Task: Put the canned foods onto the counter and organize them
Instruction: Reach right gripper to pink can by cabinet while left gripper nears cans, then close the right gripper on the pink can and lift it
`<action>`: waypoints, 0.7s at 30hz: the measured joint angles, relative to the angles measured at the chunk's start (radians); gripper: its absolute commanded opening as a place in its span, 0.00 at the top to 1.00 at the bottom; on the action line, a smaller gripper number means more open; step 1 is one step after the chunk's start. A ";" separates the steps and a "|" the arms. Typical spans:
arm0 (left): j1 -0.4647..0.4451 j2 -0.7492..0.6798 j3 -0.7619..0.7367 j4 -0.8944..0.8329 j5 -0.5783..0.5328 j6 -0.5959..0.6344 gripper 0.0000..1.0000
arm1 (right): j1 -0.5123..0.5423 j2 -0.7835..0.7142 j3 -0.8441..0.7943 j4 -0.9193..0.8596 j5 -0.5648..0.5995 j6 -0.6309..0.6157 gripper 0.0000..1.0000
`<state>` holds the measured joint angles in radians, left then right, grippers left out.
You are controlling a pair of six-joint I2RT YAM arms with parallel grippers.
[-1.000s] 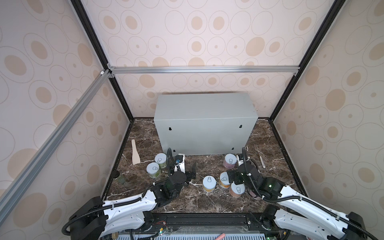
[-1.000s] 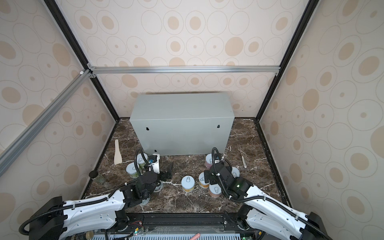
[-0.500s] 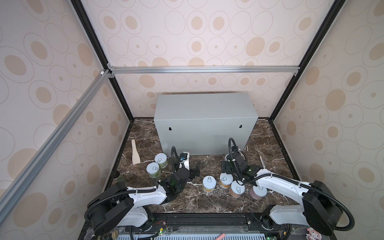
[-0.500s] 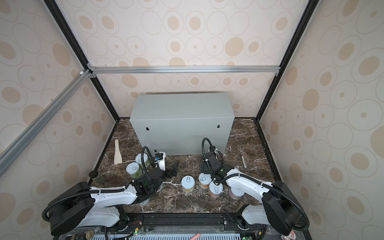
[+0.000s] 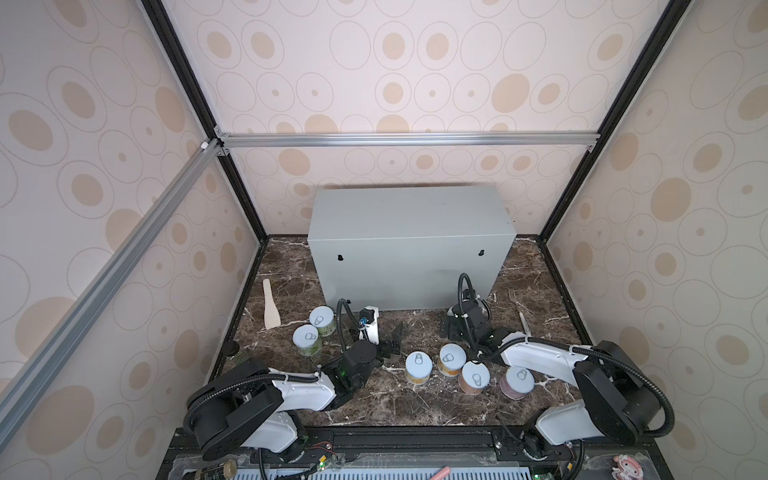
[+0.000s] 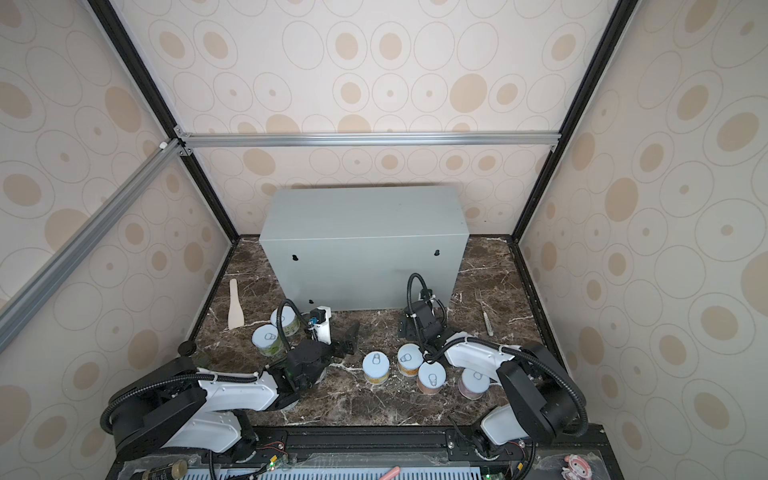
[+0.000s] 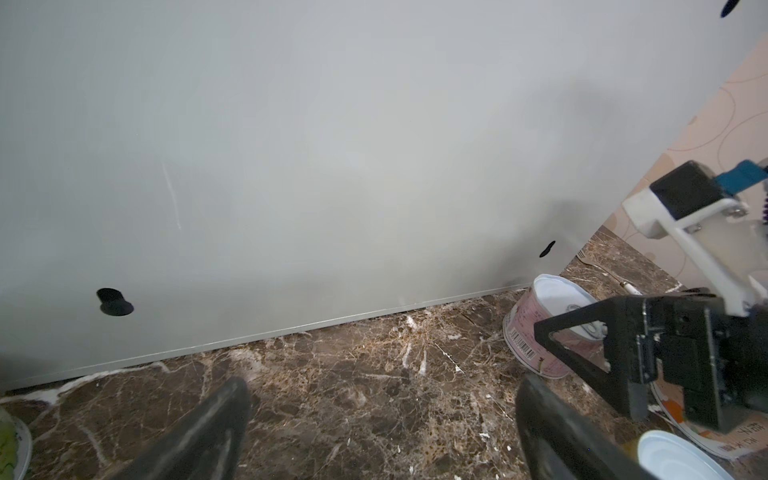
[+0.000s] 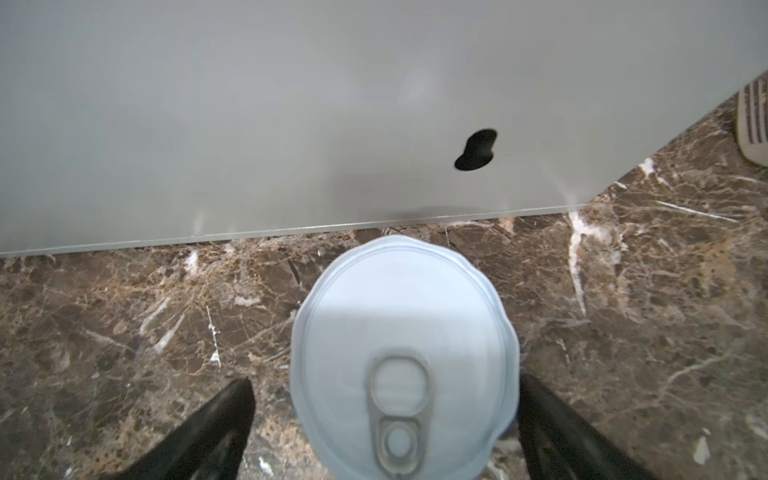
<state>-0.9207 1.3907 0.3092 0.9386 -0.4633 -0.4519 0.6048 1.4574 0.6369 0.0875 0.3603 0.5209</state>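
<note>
The right claw [image 8: 386,390] hangs low over the marble table [image 8: 124,311] with its jaws spread wide; its 2 fingers straddle an upright pink can [image 7: 519,320] with a gap showing on at least 1 side; that can stands just in front of the grey metal box [image 5: 409,232], near its right end; the left claw [image 7: 382,399] is also wide open and holds nothing, facing the box's front; in a top view, 2 green cans [image 5: 322,320] stand beside the left arm and 4 more cans [image 5: 452,358] cluster beside the right arm, all on the table.
</note>
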 measured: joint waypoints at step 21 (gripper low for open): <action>0.000 0.053 0.002 0.031 0.011 0.014 0.01 | -0.011 0.161 0.001 0.167 0.053 0.013 0.11</action>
<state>-0.9207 1.4437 0.3111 0.9699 -0.4526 -0.4374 0.5938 1.6180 0.6376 0.2543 0.4129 0.5339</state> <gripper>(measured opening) 0.990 0.908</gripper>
